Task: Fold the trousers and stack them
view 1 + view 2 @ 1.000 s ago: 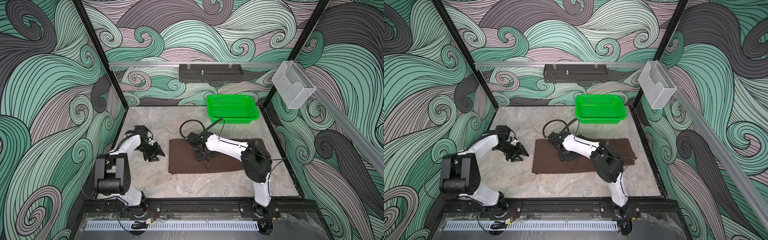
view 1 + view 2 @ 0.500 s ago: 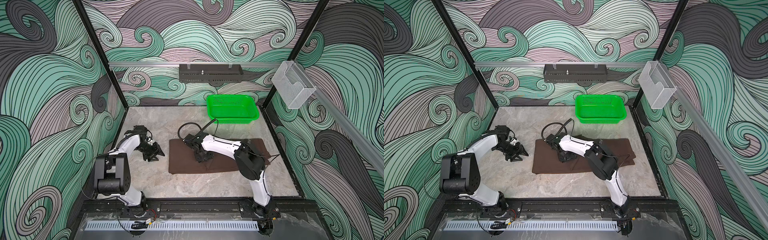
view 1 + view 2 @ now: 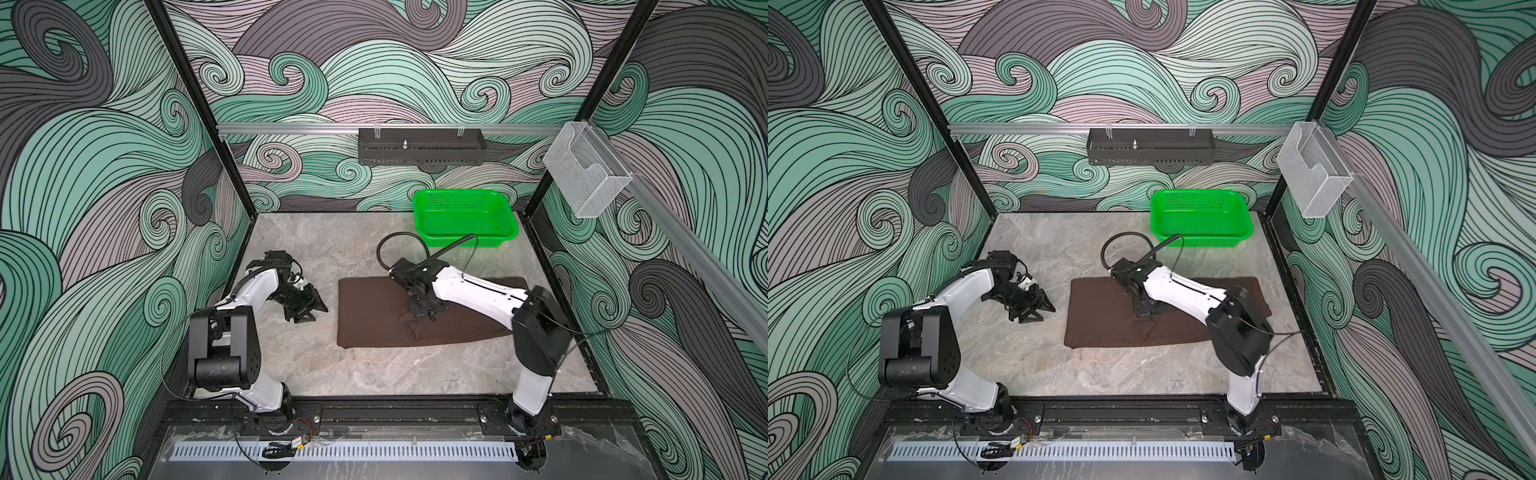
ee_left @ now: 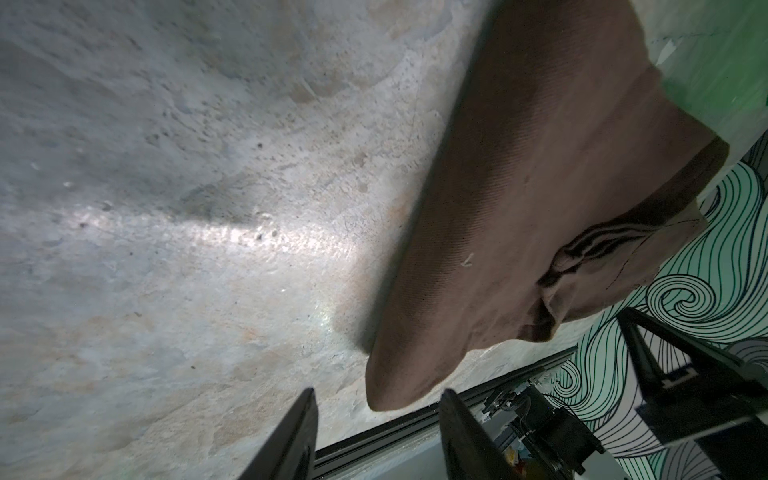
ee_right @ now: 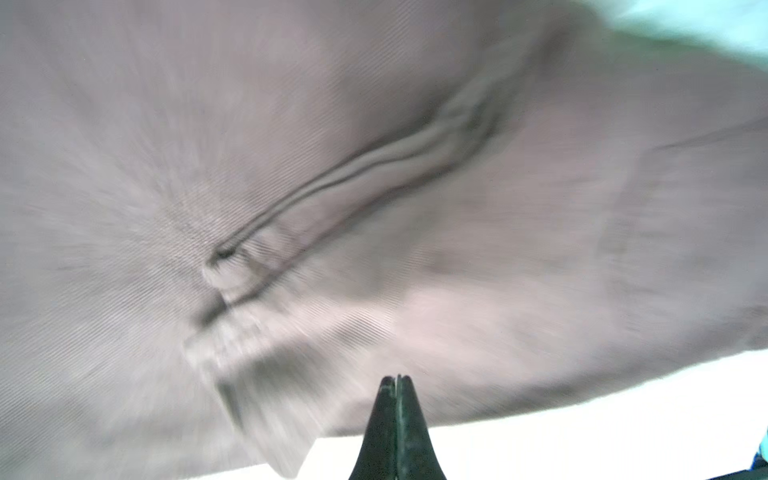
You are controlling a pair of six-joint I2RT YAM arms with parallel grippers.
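Note:
The dark brown trousers (image 3: 374, 316) (image 3: 1100, 316) lie folded into a long flat band across the middle of the table. My right gripper (image 3: 422, 316) (image 3: 1148, 313) points down onto their middle, where the cloth is puckered into a short ridge running to the front edge. In the right wrist view that gripper (image 5: 397, 378) is shut, its tips pressed together with nothing showing between them and the blurred trousers (image 5: 374, 124) behind. My left gripper (image 3: 309, 309) (image 3: 1034, 309) hovers open over bare table just left of the trousers. In the left wrist view, this gripper (image 4: 376, 395) faces a corner of the trousers (image 4: 540, 187).
A bright green perforated basket (image 3: 465, 232) (image 3: 1200, 237) stands at the back right of the marble table (image 3: 316, 365). The right arm's cable loops in front of it. A black rack and a clear holder hang on the rails above.
My right gripper has shifted a little to the right over the middle of the trousers, and the cloth there is still puckered. The left arm has stayed where it was.

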